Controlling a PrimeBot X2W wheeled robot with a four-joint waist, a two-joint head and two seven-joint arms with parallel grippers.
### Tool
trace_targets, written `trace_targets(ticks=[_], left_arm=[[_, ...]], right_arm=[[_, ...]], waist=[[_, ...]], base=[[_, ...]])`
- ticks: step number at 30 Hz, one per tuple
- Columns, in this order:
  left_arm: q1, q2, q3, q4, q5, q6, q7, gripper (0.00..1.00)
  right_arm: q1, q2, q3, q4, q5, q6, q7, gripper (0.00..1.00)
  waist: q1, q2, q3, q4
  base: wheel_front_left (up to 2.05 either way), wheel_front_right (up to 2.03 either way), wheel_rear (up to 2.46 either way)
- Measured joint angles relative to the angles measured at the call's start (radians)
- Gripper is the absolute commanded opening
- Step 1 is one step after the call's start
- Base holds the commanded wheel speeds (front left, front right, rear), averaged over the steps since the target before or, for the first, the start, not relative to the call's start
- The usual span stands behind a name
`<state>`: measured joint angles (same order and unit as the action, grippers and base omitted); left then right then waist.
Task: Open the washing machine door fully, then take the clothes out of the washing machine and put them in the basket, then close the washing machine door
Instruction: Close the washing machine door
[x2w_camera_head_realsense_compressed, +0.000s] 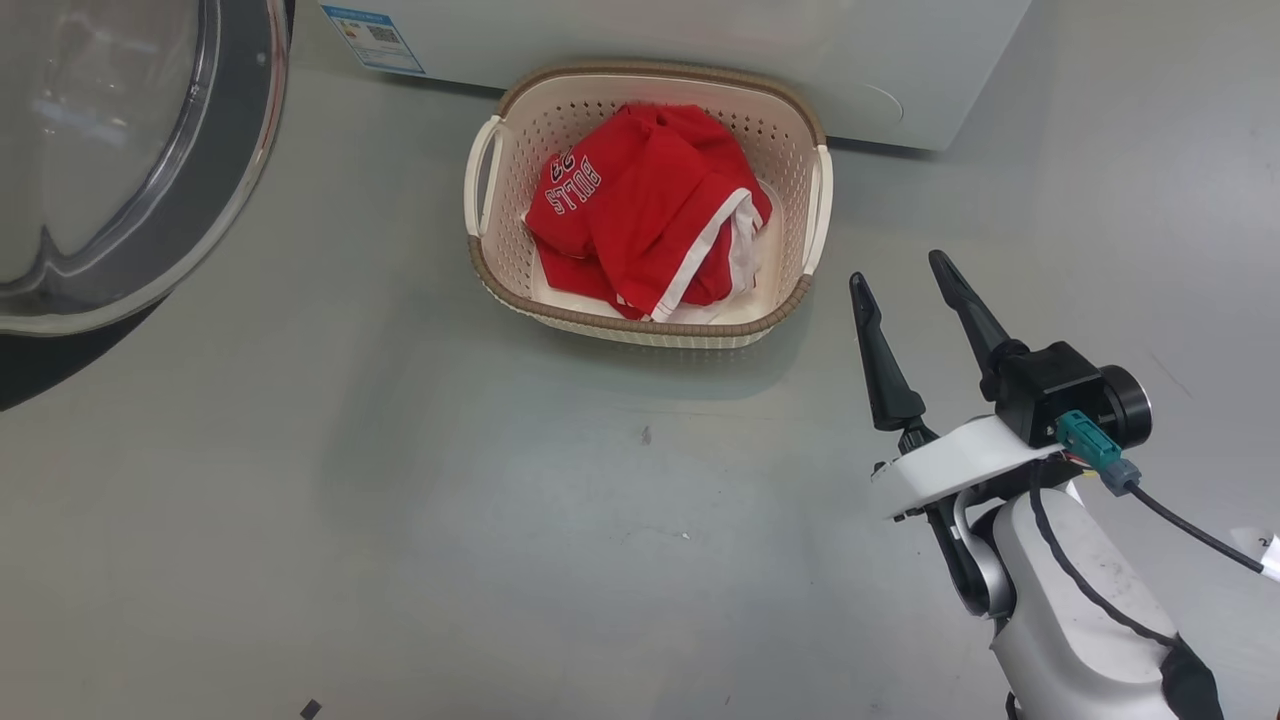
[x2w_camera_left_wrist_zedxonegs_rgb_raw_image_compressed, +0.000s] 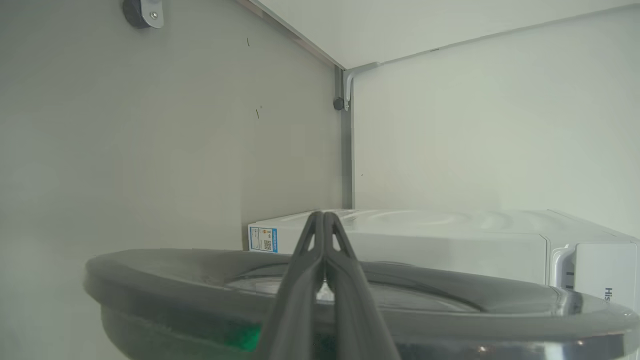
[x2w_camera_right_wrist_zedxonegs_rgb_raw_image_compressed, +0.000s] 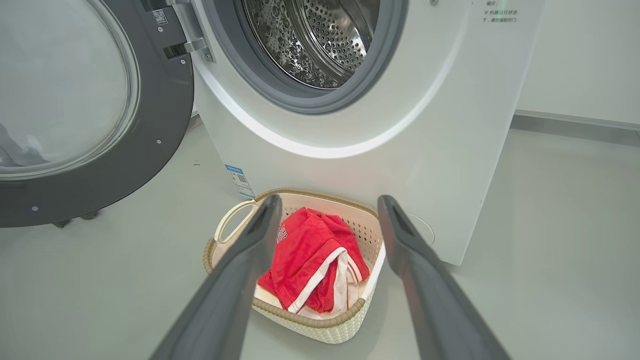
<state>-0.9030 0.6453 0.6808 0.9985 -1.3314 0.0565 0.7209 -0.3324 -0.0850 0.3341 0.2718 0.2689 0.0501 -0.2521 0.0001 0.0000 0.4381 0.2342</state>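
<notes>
The red clothes (x2w_camera_head_realsense_compressed: 640, 200) with white "BULLS" lettering lie heaped in the cream basket (x2w_camera_head_realsense_compressed: 640, 330), which stands on the floor against the white washing machine (x2w_camera_head_realsense_compressed: 700, 40). My right gripper (x2w_camera_head_realsense_compressed: 898, 270) is open and empty, to the right of the basket and apart from it. In the right wrist view the open right gripper (x2w_camera_right_wrist_zedxonegs_rgb_raw_image_compressed: 328, 200) frames the clothes (x2w_camera_right_wrist_zedxonegs_rgb_raw_image_compressed: 310, 250) in the basket (x2w_camera_right_wrist_zedxonegs_rgb_raw_image_compressed: 310, 320). The washing machine door (x2w_camera_right_wrist_zedxonegs_rgb_raw_image_compressed: 165, 100) is swung wide to the left, and the steel drum (x2w_camera_right_wrist_zedxonegs_rgb_raw_image_compressed: 320, 40) looks bare. My left gripper (x2w_camera_left_wrist_zedxonegs_rgb_raw_image_compressed: 324, 215) is shut with nothing in it, by the door's dark rim (x2w_camera_left_wrist_zedxonegs_rgb_raw_image_compressed: 175, 270).
Smooth grey floor (x2w_camera_head_realsense_compressed: 500, 520) spreads in front of the basket. The door's glass bowl (x2w_camera_head_realsense_compressed: 120, 150) juts into the upper left of the head view. A blue label (x2w_camera_head_realsense_compressed: 372, 35) sits low on the machine's front. A wall with a grey skirting (x2w_camera_right_wrist_zedxonegs_rgb_raw_image_compressed: 575, 125) runs behind, to the right.
</notes>
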Motion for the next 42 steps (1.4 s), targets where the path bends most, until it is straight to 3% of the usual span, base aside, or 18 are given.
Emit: trace_targets(ticks=[24, 31, 42], left_arm=[[0.029, -0.063, -0.08, 0.017, -0.011, -0.116, 0.27, 0.0], [0.054, -0.073, -0.097, 0.003, -0.022, -0.138, 0.346, 0.0], [0.087, -0.138, -0.105, -0.042, -0.075, -0.16, 0.474, 0.0]], right_arm=[[0.015, 0.008, -0.001, 0.017, 0.0, 0.009, 0.0, 1.0], [0.015, 0.01, -0.002, 0.017, 0.001, 0.01, 0.0, 1.0], [0.019, 0.013, -0.009, 0.02, 0.002, 0.01, 0.0, 1.0]], waist=[[0.0, 0.0, -0.078, 0.029], [-0.0001, 0.0, -0.086, 0.033], [-0.0001, 0.0, -0.098, 0.041]], base=[[0.0, 0.0, 0.0], [0.0, 0.0, 0.0], [0.0, 0.0, 0.0]])
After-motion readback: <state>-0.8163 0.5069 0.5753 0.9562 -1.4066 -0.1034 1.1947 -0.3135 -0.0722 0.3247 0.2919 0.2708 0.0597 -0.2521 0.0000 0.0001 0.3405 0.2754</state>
